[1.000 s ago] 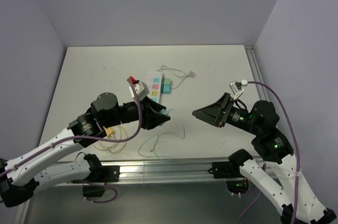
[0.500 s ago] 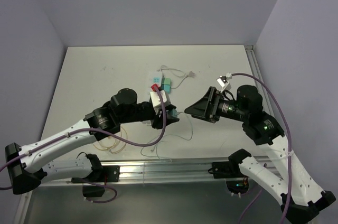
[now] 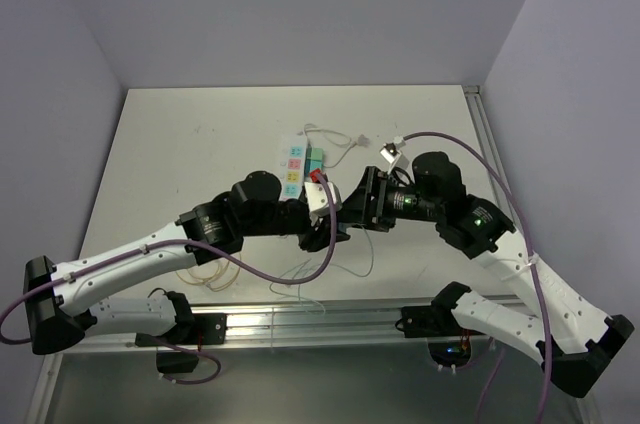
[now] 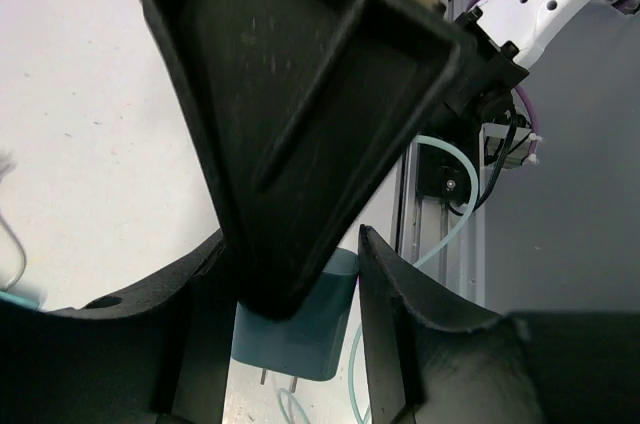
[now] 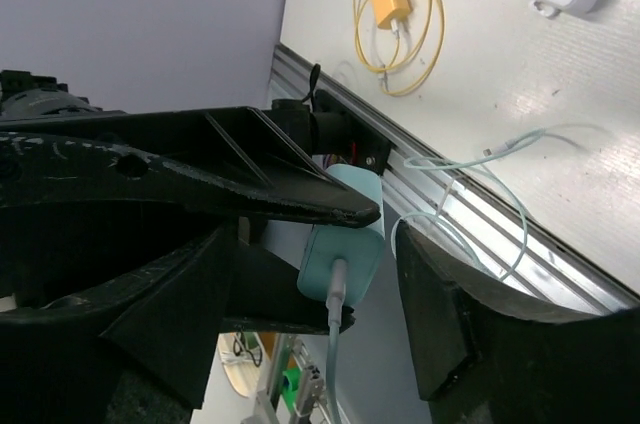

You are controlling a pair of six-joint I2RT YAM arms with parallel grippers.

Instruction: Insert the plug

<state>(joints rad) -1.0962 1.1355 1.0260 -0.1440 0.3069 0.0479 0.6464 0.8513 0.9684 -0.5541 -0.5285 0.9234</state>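
Note:
A teal plug [image 4: 296, 332] with two metal prongs and a pale teal cable sits between the fingers of my left gripper [image 4: 290, 279], which is shut on it above the table. In the right wrist view the plug [image 5: 345, 244] shows end-on with its cable hanging down. My right gripper [image 5: 315, 244] is open, and its fingers [image 5: 450, 314] straddle the plug without touching it. In the top view the left gripper [image 3: 328, 227] and right gripper [image 3: 346, 211] meet near the table's middle front. The white power strip [image 3: 292, 166] with coloured sockets lies behind them.
Another teal plug [image 3: 316, 162] sits beside the strip, with a white cable [image 3: 340, 144] behind it. A yellow charger [image 5: 390, 6] with its coiled yellow cable lies at the front left. The teal cable [image 3: 365, 254] loops near the metal rail [image 3: 330, 316] at the table's front edge.
My left gripper has carried the teal plug to the right and down. My right gripper has moved left to meet it, and its open fingers now stand around the plug.

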